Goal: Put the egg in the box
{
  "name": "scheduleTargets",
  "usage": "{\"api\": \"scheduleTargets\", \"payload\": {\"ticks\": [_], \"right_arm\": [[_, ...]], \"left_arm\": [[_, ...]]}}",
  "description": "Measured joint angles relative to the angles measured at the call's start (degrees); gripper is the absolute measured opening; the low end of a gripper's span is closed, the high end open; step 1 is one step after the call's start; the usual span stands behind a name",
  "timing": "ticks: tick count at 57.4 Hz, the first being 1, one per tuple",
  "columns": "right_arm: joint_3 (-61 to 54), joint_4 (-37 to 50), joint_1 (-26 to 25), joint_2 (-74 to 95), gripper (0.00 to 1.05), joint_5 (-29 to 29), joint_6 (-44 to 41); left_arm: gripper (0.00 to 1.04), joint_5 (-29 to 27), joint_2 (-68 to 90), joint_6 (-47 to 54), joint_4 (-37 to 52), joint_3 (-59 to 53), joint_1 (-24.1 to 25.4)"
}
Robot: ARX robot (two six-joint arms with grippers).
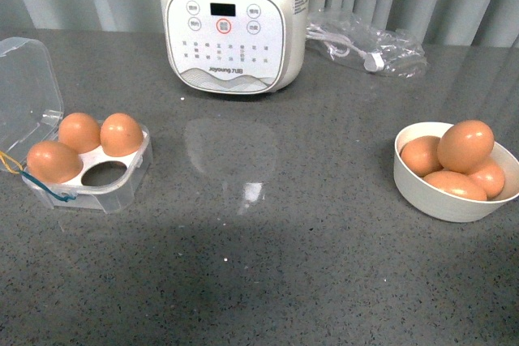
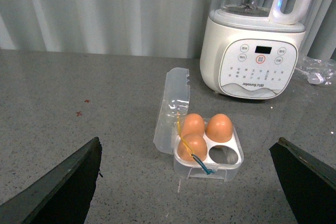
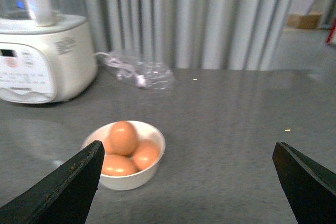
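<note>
Box [image 1: 120, 194]: on bench [image 1: 284, 273], lid open, 3 eggs [image 1: 122, 134] inside.
Egg [image 1: 465, 145]: atop pile in white bowl [image 1: 434, 202].
L gripper [image 2: 187, 141]: wide open, empty.
R gripper [image 3: 187, 144]: wide open, empty.

open counter [image 1: 268, 265] between box [image 1: 115, 194] and bowl [image 1: 430, 198]; blender [image 1: 235, 30] stands behind.

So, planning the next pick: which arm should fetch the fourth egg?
Right. The spare eggs lie in the bowl on the robot's right, framed by the open right gripper; the left gripper faces the box instead.
</note>
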Motion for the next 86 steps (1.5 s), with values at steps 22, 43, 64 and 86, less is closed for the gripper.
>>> {"api": "scheduleTargets", "payload": {"ticks": [22, 43, 64, 86], "right_arm": [[15.17, 4.94, -0.42, 41.2, 0.97, -2.38, -7.93], [39.93, -7.15, 2.82, 75.54, 0.97, -7.23, -3.98], [55.32, -15.61, 5.18, 93.02, 0.97, -9.38, -2.12], [58.51, -17.14, 6.47, 98.99, 0.83, -5.73, -3.43]], "left_arm": [[0.98, 0.02, 0.0, 0.0, 0.0, 0.0, 0.0], [0.98, 0.02, 0.0, 0.0, 0.0, 0.0, 0.0], [0.98, 0.02, 0.0, 0.0, 0.0, 0.0, 0.0], [0.98, 0.02, 0.0, 0.0, 0.0, -0.02, 0.0]]}}
